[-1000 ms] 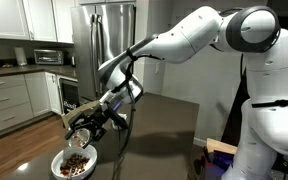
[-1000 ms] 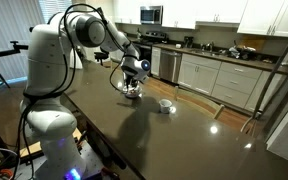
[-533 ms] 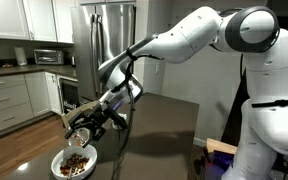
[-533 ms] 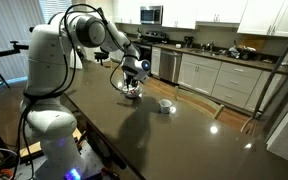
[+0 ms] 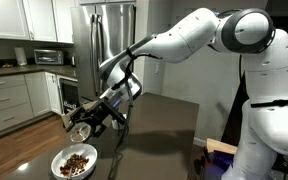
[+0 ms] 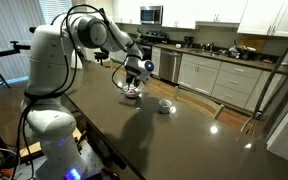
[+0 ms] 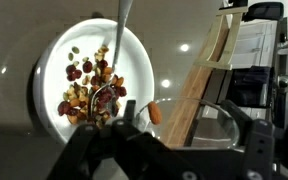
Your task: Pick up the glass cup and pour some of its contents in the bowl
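My gripper point(image 5: 84, 127) is shut on the glass cup point(image 5: 78, 131) and holds it tipped over, just above the bowl point(image 5: 60, 170). The bowl is wide and white, with brown pieces inside, and it sits at the table's end. In the wrist view the glass cup point(image 7: 212, 118) lies between my jaws point(image 7: 189, 138) with one brown bit point(image 7: 155, 113) of the contents at its rim. The bowl point(image 7: 46, 55) shows below it, to the left. The gripper point(image 6: 135, 74) also shows over the bowl point(image 6: 132, 93) in an exterior view.
A small opaque white cup point(image 6: 165, 105) stands on the dark table point(image 6: 174, 140) beside the bowl. A black cable hangs from the arm down to the table point(image 5: 121, 140). Kitchen counters and a steel fridge point(image 5: 104, 45) stand behind.
My gripper has risen a little with the glass cup, away from the bowl. The bowl and the white cup have not moved.
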Robot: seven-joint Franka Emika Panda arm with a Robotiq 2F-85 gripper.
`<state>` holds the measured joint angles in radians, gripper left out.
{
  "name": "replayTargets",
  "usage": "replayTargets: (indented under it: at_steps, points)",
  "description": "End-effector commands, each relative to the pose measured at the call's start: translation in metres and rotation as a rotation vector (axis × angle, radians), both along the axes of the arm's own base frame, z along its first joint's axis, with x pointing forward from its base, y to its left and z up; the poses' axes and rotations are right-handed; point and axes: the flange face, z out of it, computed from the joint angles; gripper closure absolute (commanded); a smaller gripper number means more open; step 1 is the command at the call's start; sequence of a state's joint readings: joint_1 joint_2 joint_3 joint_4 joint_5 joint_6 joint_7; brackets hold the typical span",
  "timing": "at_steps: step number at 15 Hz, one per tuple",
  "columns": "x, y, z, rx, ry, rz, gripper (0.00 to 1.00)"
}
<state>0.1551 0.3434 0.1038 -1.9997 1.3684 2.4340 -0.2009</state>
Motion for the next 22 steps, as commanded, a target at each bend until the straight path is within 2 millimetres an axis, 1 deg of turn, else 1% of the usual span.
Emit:
replayTargets:
  at_steps: [1, 6, 12, 17, 22]
  points:
    - [0.011, -0.007, 0.008, 0.073, 0.069, -0.035, 0.41]
    - [0.019, -0.016, 0.012, 0.135, 0.141, -0.065, 0.41]
    - [0.027, -0.033, 0.012, 0.199, 0.226, -0.097, 0.41]
    - [0.027, -0.050, 0.009, 0.226, 0.315, -0.103, 0.41]
    - [0.026, -0.058, 0.006, 0.273, 0.408, -0.088, 0.41]
